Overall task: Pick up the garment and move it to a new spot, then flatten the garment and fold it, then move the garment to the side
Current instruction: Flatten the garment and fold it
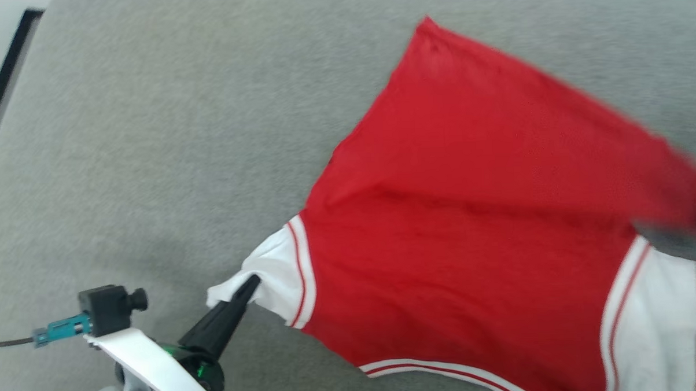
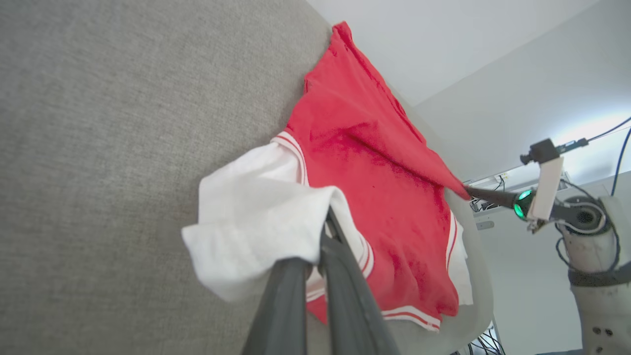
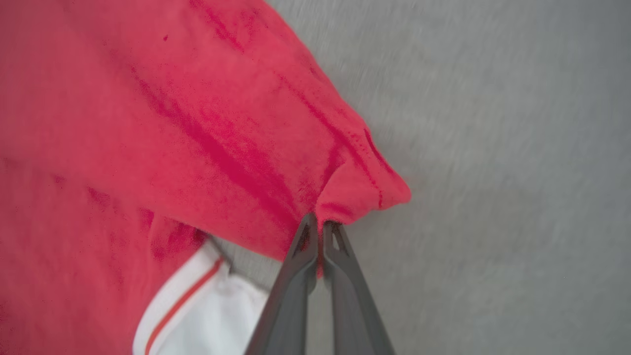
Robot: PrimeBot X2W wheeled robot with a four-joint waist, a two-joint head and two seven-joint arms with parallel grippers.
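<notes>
The garment is a red jersey with white sleeves and striped trim, spread over a grey fabric surface with its plain side up; no print shows. My left gripper is shut on the white sleeve at the garment's left; the left wrist view shows that sleeve bunched over the fingertips of my left gripper. My right gripper is shut on a red hem corner, lifted above the white right sleeve. From the left wrist, the right gripper shows pinching that corner. It is blurred at the head view's right edge.
The grey upholstered surface runs all around the garment, with wide bare room to the left and far side. A dark-framed edge and pale floor lie at the far left. Cables and a wall show behind the right arm.
</notes>
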